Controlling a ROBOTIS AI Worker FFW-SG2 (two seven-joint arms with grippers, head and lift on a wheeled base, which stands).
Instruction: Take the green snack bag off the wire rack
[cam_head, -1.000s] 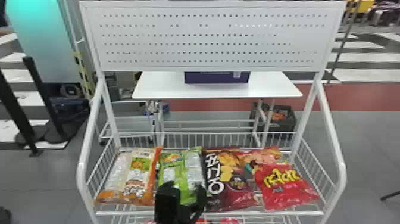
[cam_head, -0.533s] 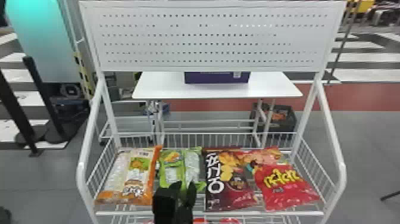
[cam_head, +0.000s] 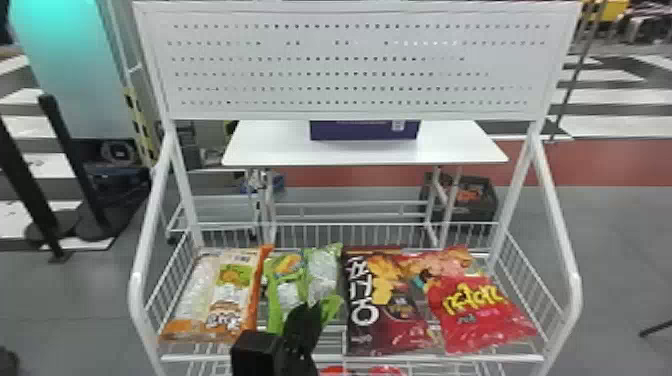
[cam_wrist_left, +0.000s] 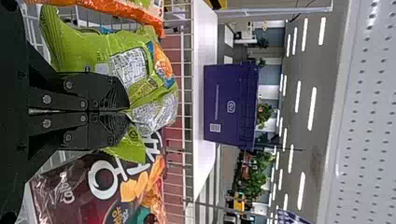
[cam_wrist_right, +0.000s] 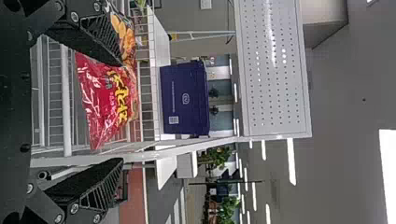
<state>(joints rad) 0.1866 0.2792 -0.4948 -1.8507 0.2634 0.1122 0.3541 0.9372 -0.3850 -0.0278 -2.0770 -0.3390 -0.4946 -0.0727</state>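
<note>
Head view: the black left claw (cam_head: 306, 316) has closed at six o'clock of the green plastic snack bag (cam_head: 322, 275) on the white wire rack (cam_head: 450, 358). Left wrist view: bag pinched; next, likely, lift. Right wrist view: right claw (cam_wrist_right: 122, 112) gapes, empty.

Indoor light, bright, fairly even. White ceiling strips (cam_wrist_left: 311, 108) overhead. Perforated board (cam_wrist_right: 269, 32) above the rack (cam_head: 500, 358) catches a pale streak of glare in right wrist view. Red bag (cam_head: 480, 320), near the rack's front right corner, gives small crinkled highlights. Green bag (cam_wrist_left: 84, 49) glossy along its creases. Turquoise glow on tall panel (cam_head: 55, 50) beyond rack's left edge.
</note>
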